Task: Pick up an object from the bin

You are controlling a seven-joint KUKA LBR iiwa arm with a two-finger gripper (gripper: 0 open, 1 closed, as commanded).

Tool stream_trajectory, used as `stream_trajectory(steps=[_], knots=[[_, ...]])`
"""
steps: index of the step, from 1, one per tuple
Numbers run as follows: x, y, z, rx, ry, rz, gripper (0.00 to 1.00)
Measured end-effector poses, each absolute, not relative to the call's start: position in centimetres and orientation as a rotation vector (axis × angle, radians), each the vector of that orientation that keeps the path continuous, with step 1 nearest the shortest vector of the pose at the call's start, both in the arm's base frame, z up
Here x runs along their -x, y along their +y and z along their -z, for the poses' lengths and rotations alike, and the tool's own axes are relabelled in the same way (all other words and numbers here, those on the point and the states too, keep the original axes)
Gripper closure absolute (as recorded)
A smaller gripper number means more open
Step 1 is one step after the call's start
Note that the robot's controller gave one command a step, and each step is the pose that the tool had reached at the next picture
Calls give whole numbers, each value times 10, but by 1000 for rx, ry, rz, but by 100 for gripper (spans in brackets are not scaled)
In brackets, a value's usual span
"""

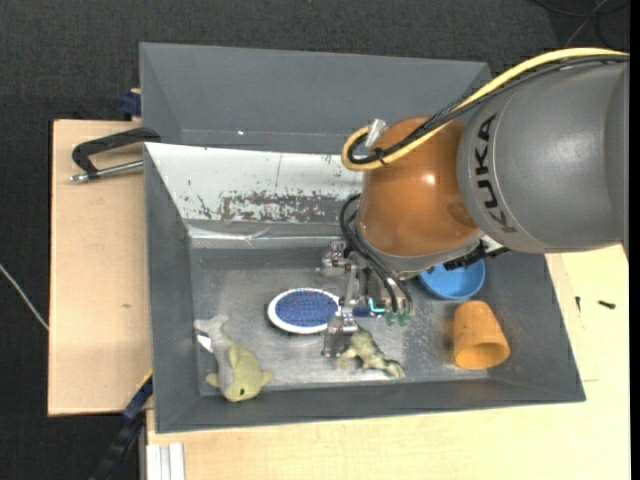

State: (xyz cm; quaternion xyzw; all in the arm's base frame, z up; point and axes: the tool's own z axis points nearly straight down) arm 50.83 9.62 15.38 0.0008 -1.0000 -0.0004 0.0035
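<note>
Camera view: saw gripper [341,338] low at bin [168,298] front-middle, just beside blue oval disc [300,310] and green toy figure [373,357]; couldn't tell clenched or released.

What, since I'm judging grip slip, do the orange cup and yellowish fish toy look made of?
Orange cup: probably hard plastic, smooth matte, even colour, clean rim. Yellowish fish toy: perhaps plush or soft rubber; dull, rounded, lumpy surface leaves it open.
</note>
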Motion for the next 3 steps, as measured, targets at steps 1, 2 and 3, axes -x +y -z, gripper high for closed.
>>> stream_trajectory(steps=[1,2,3], knots=[[-513,79,-71,248,-3137,5,0],[-515,80,-74,249,-3142,8,100],[-522,15,-237,-186,-3148,-2,100]])
